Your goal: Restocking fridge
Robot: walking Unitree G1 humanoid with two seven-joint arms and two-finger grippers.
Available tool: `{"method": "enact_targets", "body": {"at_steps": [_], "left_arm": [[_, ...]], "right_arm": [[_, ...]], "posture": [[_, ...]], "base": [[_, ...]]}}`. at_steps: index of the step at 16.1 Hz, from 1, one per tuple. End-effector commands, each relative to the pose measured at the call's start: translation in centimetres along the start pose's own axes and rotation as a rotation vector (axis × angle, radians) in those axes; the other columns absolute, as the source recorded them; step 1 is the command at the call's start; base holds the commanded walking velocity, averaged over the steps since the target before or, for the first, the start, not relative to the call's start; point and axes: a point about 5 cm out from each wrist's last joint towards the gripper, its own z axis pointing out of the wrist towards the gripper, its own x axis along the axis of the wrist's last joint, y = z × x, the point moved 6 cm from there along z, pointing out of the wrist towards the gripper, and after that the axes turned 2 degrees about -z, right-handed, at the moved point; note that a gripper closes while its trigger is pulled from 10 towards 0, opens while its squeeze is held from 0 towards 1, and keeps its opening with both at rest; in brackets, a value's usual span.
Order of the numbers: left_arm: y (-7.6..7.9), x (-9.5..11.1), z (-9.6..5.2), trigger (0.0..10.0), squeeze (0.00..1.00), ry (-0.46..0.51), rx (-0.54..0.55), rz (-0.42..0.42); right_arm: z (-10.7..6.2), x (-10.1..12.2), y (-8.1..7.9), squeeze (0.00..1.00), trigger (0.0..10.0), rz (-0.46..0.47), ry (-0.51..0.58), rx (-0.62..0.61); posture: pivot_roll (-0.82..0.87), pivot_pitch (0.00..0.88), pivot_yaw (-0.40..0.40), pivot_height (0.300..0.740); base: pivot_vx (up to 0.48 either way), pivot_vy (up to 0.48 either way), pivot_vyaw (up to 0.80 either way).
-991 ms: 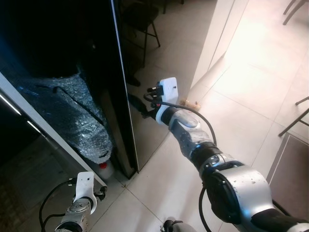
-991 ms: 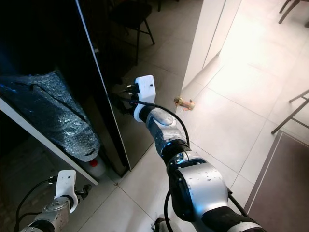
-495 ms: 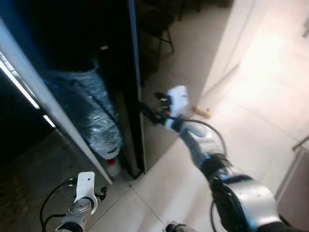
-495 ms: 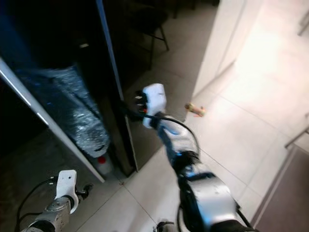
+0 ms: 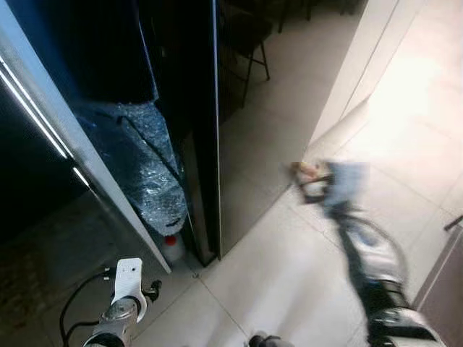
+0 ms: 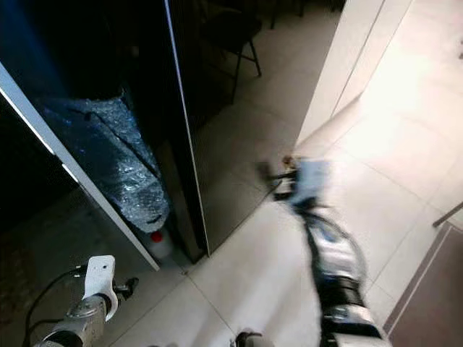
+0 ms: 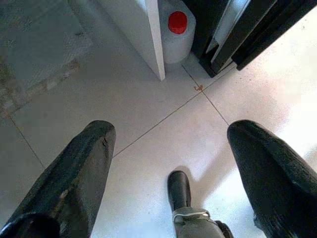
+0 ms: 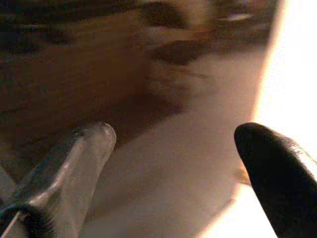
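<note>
The fridge door [image 5: 215, 130] stands shut. The right gripper [image 6: 278, 186], blurred, is off the door with jaws apart, empty. The left gripper [image 7: 168, 163] hangs idle, jaws apart. Risk: the door swings loose, striking the bottle [image 5: 171, 248] at its foot.

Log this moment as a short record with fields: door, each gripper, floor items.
door: dark glossy fridge door, face in view and shut
right gripper: blurred, out over the tiles beside the door face, fingers apart, holding nothing
left gripper: hanging low over the tiles, fingers apart, holding nothing
floor items: white jug with red cap at the fridge base; small brownish object on the tiles
</note>
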Motion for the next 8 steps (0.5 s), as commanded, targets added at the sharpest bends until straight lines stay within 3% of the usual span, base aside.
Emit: {"method": "enact_targets", "body": {"at_steps": [1, 2, 4, 5, 6, 7, 8], "left_arm": [[-0.4, -1.5, -0.3, 10.0, 0.0, -0.042, 0.018, -0.011], [-0.4, -1.5, -0.3, 10.0, 0.0, -0.043, 0.017, -0.009], [-0.5, -1.5, -0.3, 10.0, 0.0, -0.044, 0.016, -0.007], [-0.5, -1.5, -0.3, 10.0, 0.0, -0.044, 0.016, -0.007], [-0.5, -1.6, -0.3, 10.0, 0.0, -0.044, 0.019, -0.009], [-0.5, -1.6, -0.3, 10.0, 0.0, -0.043, 0.02, -0.009], [-0.6, -1.6, -0.3, 10.0, 0.0, -0.045, 0.022, -0.006]], "right_arm": [[-1.8, -1.4, 4.1, 0.0, 10.0, 0.012, -0.043, -0.198], [-3.1, -3.3, 6.0, 0.0, 10.0, 0.023, -0.104, -0.279], [-6.8, -9.4, 7.0, 0.0, 10.0, 0.063, -0.319, -0.342], [-8.4, -11.9, 6.8, 0.0, 10.0, 0.064, -0.424, -0.35], [-13.2, -17.4, 5.7, 0.0, 10.0, 0.074, -0.663, -0.376], [-14.3, -18.4, 5.4, 0.0, 10.0, 0.082, -0.709, -0.384], [-17.6, -21.0, 4.3, 0.0, 10.0, 0.12, -0.831, -0.406]], "posture": [[-0.05, 0.175, -0.012, 0.74], [-0.05, 0.173, -0.013, 0.74], [-0.05, 0.165, -0.015, 0.74], [-0.05, 0.162, -0.014, 0.74], [-0.04, 0.155, -0.011, 0.74], [-0.04, 0.155, -0.011, 0.74], [-0.05, 0.146, -0.004, 0.74]], "base": [[0.0, 0.0, 0.0], [0.0, 0.0, 0.0], [0.0, 0.0, 0.0], [0.0, 0.0, 0.0], [0.0, 0.0, 0.0], [0.0, 0.0, 0.0], [0.0, 0.0, 0.0]]}}
